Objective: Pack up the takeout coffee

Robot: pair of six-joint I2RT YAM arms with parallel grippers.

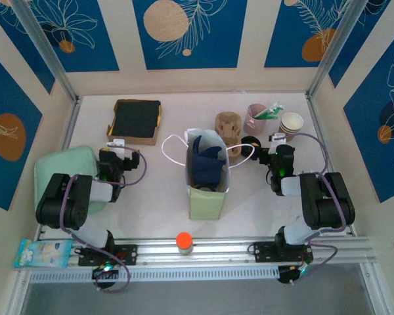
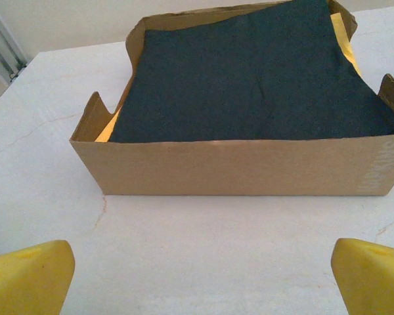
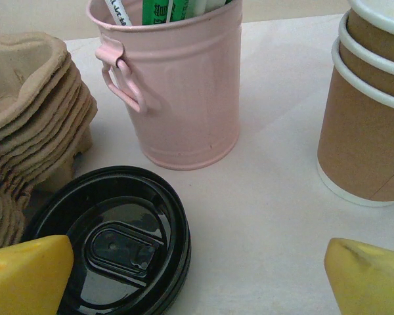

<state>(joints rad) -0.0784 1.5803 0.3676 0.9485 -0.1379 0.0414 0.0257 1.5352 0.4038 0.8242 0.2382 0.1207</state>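
A pale green paper bag [image 1: 207, 177] stands open mid-table with dark blue napkins inside. A stack of black cup lids [image 3: 111, 239] lies just ahead of my right gripper [image 3: 200, 279], which is open over bare table with yellow fingertips [image 3: 368, 275] wide apart. Brown paper cups [image 3: 371, 105] are stacked to its right, and a pile of pulp cup carriers [image 3: 33, 111] sits to its left. My left gripper [image 2: 200, 279] is open and empty, facing a cardboard box of dark napkins [image 2: 249, 85].
A pink bucket [image 3: 180, 85] holding green packets stands behind the lids. An orange-capped bottle [image 1: 184, 242] sits at the near rail. A mint green pad [image 1: 65, 174] lies by the left arm, and a blue packet [image 1: 46, 252] rests at the near left corner.
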